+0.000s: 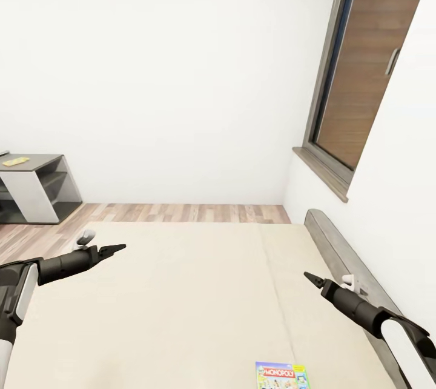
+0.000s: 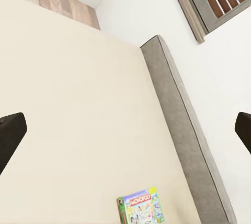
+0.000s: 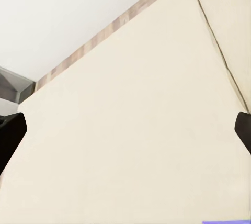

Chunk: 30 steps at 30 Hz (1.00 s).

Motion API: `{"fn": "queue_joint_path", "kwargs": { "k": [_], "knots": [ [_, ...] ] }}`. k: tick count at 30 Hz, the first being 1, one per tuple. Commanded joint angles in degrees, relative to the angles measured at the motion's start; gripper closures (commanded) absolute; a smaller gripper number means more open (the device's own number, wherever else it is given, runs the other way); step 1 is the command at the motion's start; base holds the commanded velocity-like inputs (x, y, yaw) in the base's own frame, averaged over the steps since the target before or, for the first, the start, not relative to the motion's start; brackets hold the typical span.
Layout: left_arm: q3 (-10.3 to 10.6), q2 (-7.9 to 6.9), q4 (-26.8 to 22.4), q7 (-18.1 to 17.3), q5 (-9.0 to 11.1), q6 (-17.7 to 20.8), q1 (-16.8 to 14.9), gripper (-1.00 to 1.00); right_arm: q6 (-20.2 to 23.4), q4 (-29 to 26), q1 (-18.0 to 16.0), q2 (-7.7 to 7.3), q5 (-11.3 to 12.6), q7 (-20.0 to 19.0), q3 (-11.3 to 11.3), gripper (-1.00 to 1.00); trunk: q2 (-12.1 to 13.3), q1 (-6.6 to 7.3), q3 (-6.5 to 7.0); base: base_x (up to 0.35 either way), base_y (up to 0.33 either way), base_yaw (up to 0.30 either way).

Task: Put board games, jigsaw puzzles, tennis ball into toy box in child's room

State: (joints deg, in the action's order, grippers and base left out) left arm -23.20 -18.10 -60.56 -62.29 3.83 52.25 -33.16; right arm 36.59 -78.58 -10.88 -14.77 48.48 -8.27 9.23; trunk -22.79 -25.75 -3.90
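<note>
The thin flat white-blue Monopoly board game with a green edge (image 1: 281, 375) lies face-up on the plain beige mattress of the bed (image 1: 181, 304), near its close edge and toward the grey headboard (image 1: 339, 249). It sits below and between my 2 pincers, nearer my right pincer (image 1: 310, 277) than my left pincer (image 1: 115, 249); both hover above the mattress with fingers spread wide, holding nothing. To grasp well, I judge I should lower the right arm, then close on 1 box edge.
</note>
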Motion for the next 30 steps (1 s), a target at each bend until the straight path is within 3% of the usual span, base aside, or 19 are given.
{"fn": "queue_joint_path", "kwargs": {
  "k": [1,23,30],
  "knots": [
    [-0.04,0.00,0.01,-0.03,0.26,0.48,-0.06,-1.00,0.35,0.00,-0.06,0.01,-0.11,-0.19,0.06,-1.00,-0.13,-0.04,-0.13,0.000,-0.021,0.000],
    [-0.09,0.00,0.04,-0.03,0.26,0.39,-0.04,-1.00,0.33,0.34,-0.26,0.02,-0.46,-0.12,-0.32,-1.00,-0.13,-0.04,-0.13,0.000,-0.002,0.000],
    [-0.09,0.00,0.03,-0.03,0.30,0.38,-0.06,-1.00,1.01,0.61,-2.44,0.15,-0.39,2.58,-0.51,-1.00,-0.13,-0.04,-0.13,0.000,0.000,0.000]
  ]
}}
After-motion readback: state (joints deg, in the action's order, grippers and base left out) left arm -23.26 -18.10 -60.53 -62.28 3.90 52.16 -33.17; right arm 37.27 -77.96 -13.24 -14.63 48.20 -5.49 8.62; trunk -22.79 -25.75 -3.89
